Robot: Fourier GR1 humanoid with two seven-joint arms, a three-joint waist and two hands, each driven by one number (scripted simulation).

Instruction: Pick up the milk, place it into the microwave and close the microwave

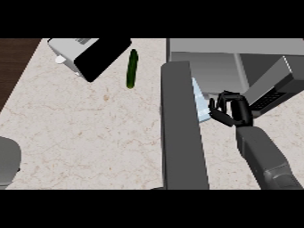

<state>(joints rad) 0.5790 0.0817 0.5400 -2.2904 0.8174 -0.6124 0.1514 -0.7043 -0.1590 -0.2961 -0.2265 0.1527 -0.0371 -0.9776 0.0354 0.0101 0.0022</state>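
So from where I'm sitting, the carry part isn't done yet. The milk (198,100) is the pale bluish carton at roughly 3 o'clock from centre, tucked just behind the edge of the open microwave door (180,129), which runs like a long dark slab from 12 down to 6. I'd say the carton is at the mouth of the microwave (246,58), and not inside yet, though the door hides most of it.

My right hand (232,111) is just at 3 o'clock of the milk, fingers curled in toward it. Whether they're actually pinching the carton or just beside it, I can't tell.

Left hand isn't showing at all.

Still to do: get the milk inside, let go, back out, swing that door shut. The cucumber (132,69) at 11 o'clock and the toaster (72,51) are well apart from all this.
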